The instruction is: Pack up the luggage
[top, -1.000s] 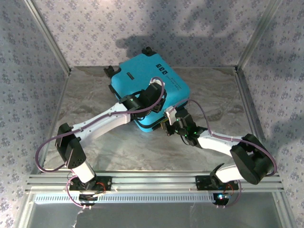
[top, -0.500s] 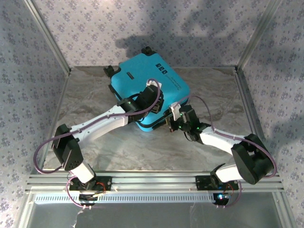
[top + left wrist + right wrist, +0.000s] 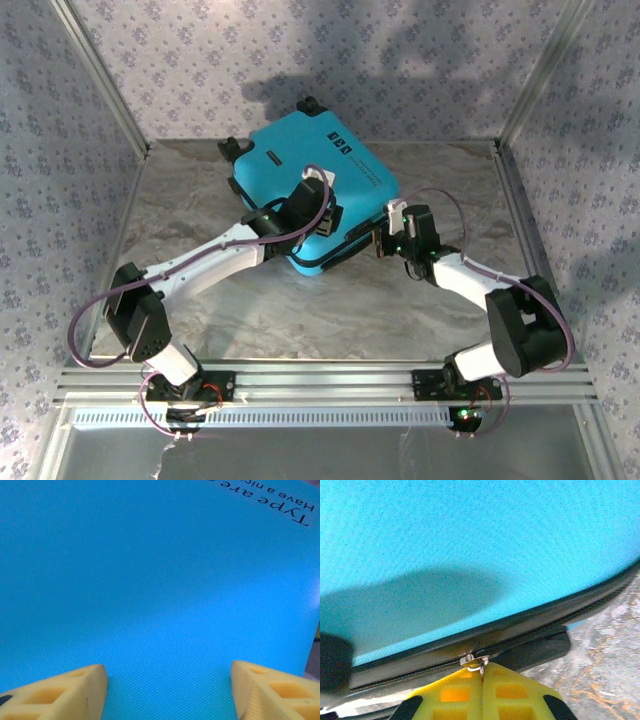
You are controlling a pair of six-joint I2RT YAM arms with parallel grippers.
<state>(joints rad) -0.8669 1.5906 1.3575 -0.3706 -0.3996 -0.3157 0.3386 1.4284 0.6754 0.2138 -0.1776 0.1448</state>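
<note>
Here the right gripper point(image 3: 482, 677), clenched on what looks like the zipper pull point(image 3: 475, 661) at its tips, meets the seam point(image 3: 530, 622) of the luggage point(image 3: 470, 540). The left gripper point(image 3: 169, 680) is spread and empty, with the shell just beyond its fingers. A skewed tug could slip the tab free.

On the luggage point(image 3: 150, 580), the lettering point(image 3: 280, 501) is cut off at the left wrist view's top edge.

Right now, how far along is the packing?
Done: the suitcase is closed, lid down. In hand: right claw is shut on the zipper pull at the seam; left claw is open over the lid. Left: running the zipper round; how much is zipped I can't tell.
</note>
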